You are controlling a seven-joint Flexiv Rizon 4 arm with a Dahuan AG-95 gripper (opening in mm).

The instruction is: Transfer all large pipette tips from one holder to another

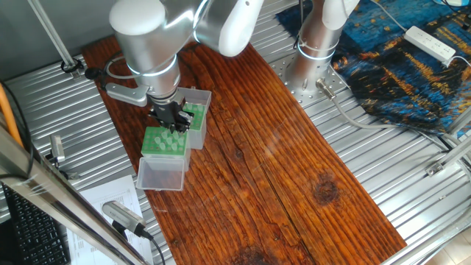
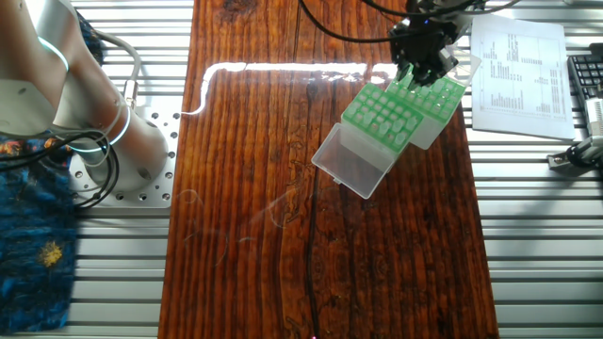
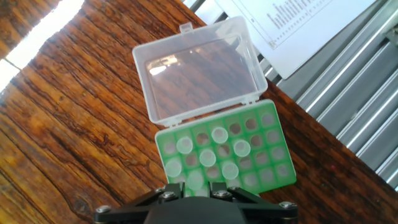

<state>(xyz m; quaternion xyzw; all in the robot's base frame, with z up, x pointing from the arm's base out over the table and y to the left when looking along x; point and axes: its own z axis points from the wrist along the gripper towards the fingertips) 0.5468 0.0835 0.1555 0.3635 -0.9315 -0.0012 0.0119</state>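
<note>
Tips stand upright in the green rack just ahead of the fingers, about seven of them clustered toward its left half, the nearest right at the fingertips. Beyond the rack, farther from the fingers, its clear lid stands open on its hinge. The gripper hangs over the rack; whether its fingers are wide or closed, I can't tell.

A dark wooden board lies on a ribbed metal table, with a printed sheet and blue cloth beside the board.
</note>
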